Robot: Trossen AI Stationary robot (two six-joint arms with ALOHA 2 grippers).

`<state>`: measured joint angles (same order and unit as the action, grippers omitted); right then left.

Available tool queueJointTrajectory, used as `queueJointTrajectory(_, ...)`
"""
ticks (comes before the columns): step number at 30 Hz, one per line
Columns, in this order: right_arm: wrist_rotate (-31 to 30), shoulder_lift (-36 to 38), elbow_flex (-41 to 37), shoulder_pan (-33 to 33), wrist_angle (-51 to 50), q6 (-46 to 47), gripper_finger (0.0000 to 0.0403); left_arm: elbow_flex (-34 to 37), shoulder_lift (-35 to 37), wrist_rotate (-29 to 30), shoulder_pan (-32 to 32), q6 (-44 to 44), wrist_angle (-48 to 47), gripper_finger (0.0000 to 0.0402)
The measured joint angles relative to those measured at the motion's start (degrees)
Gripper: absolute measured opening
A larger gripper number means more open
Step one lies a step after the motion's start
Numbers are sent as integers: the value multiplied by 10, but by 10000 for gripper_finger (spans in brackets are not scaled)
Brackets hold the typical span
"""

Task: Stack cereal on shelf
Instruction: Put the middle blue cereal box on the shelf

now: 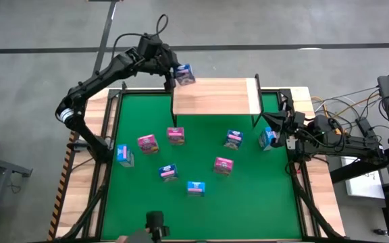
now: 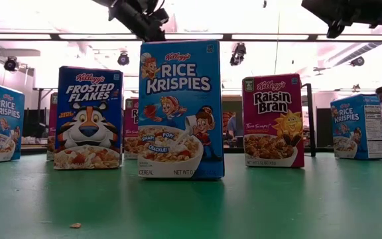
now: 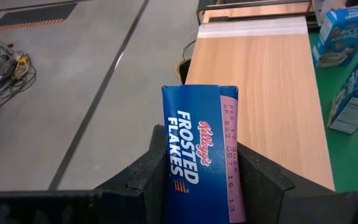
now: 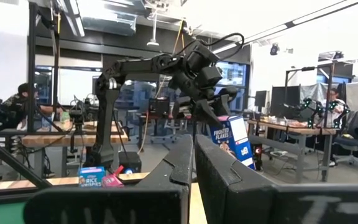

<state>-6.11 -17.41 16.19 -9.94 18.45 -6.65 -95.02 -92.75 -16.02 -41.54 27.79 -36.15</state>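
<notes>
My left gripper (image 1: 179, 74) is shut on a dark blue Frosted Flakes cereal box (image 3: 201, 143), raised over the far left corner of the shelf (image 1: 215, 96), a light-wood board on thin black legs at the green table's far edge. Several more cereal boxes stand upright on their bottoms on the green table (image 1: 262, 196), among them a pink one (image 1: 223, 165), a Rice Krispies box (image 2: 181, 109) and a Raisin Bran box (image 2: 273, 119). My right gripper (image 1: 275, 123) waits shut and holding nothing at the table's right edge, beside a light blue box (image 1: 267, 138). My left gripper pinches the Frosted Flakes box between its two fingers (image 3: 148, 177), which press on two opposite faces just below its narrow printed end (image 3: 194, 124). The box is lifted clear, tilted, above the shelf's left end (image 4: 232, 142).
Bare room shows along the whole shelf top (image 3: 260, 93). Cables and gear (image 1: 343, 128) lie off the table's right side. A black camera (image 1: 155, 221) sits at the near edge. People sit at desks in the room behind (image 4: 23, 99).
</notes>
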Motion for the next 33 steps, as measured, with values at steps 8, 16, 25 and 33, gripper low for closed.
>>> queueJointTrajectory(8, 0, 0, 0, 0, 11, -7, 9, 0, -14, -1, 0, -2, 18, 144)
queueJointTrajectory(16, 0, 0, 0, 0, 18, -17, 9, -82, -71, 0, -3, 7, -55, 144)
queueJointTrajectory(25, 0, 0, 0, 0, 19, -9, 9, -224, -164, 0, -6, 22, -190, 144)
queueJointTrajectory(33, 0, 0, 0, 0, 15, 6, 9, -302, -225, 0, -7, 38, -230, 144)
